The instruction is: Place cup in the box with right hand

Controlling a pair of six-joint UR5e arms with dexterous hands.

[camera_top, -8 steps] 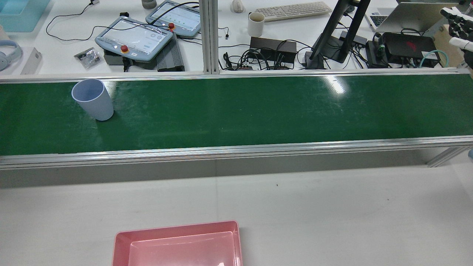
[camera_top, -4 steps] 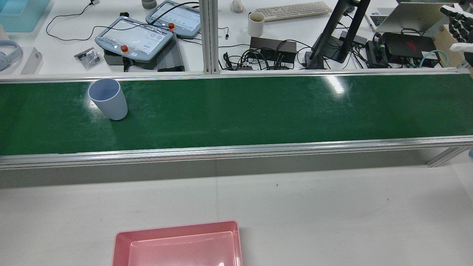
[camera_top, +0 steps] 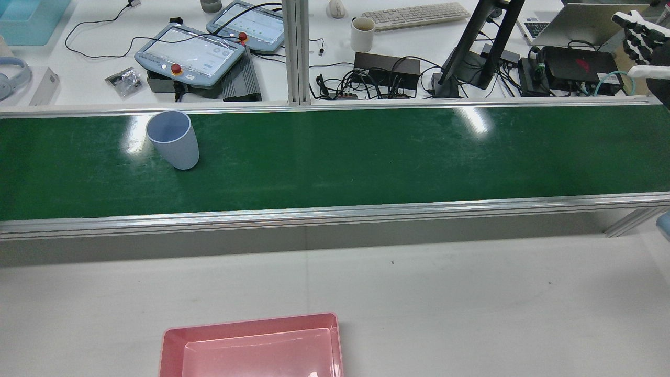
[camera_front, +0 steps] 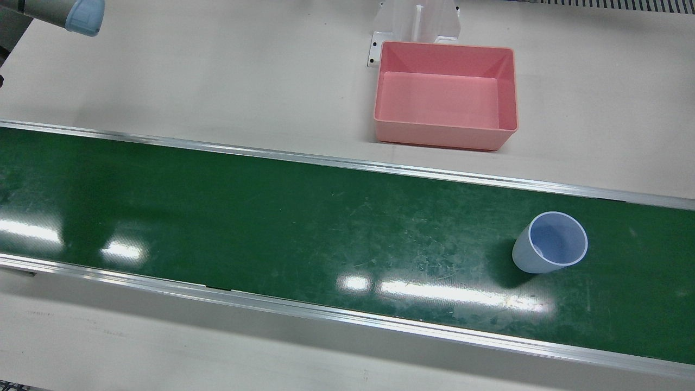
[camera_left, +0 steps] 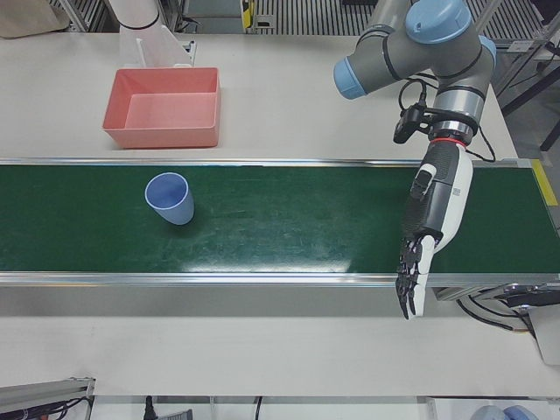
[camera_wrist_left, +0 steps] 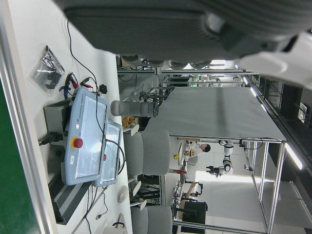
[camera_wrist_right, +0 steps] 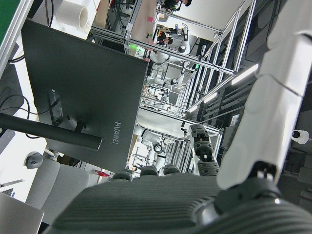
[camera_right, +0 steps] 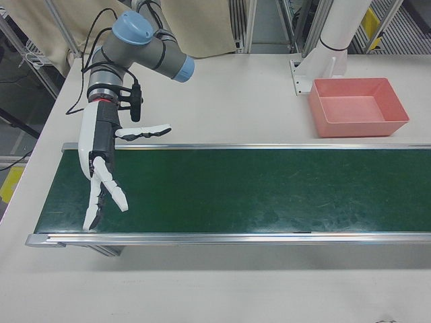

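Green and glossy, the long conveyor belt with aluminium side rails point(camera_front: 228, 217) runs across the whole station, set into a pale grey table point(camera_front: 217, 70). Over one end of the belt hangs the white-and-black right hand point(camera_right: 101, 171), its fingers point(camera_right: 143, 132) spread wide apart and holding nothing, one held out sideways and the rest pointing level across the belt. Over the opposite end the white-and-black left hand point(camera_left: 430, 229) hangs with its fingers point(camera_left: 408, 289) extended, close alongside one another, also empty. The pink rectangular plastic box point(camera_front: 445, 103) sits empty on the table on the robot's side of the belt, near the white arm pedestal point(camera_front: 417, 19). The pale blue plastic cup point(camera_front: 549, 242) stands upright with its mouth up on the belt, on the left arm's half, well apart from both hands and separated from the box by the belt's rail.
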